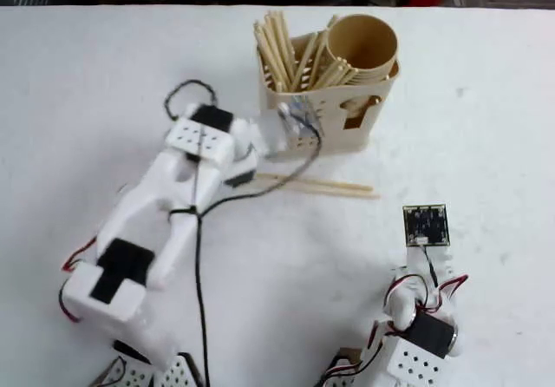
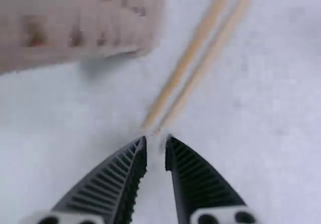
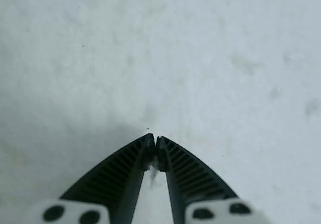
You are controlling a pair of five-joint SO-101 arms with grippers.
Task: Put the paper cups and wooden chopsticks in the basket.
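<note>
A cream basket (image 1: 334, 120) stands at the back of the white table. It holds stacked paper cups (image 1: 362, 44) and a bundle of wooden chopsticks (image 1: 282, 50). Two loose chopsticks (image 1: 325, 185) lie side by side on the table just in front of it. My left gripper (image 2: 156, 138) is low over the table, its jaws a narrow gap apart. The near ends of the loose chopsticks (image 2: 193, 66) lie right ahead of its tips, and the blurred basket (image 2: 75, 23) is beside them. My right gripper (image 3: 154, 139) is shut on nothing above bare table.
The left arm (image 1: 173, 187) stretches diagonally from the front left toward the basket, a black cable trailing over it. The right arm (image 1: 421, 322) sits folded at the front right edge. Open table lies between the arms and to the right of the basket.
</note>
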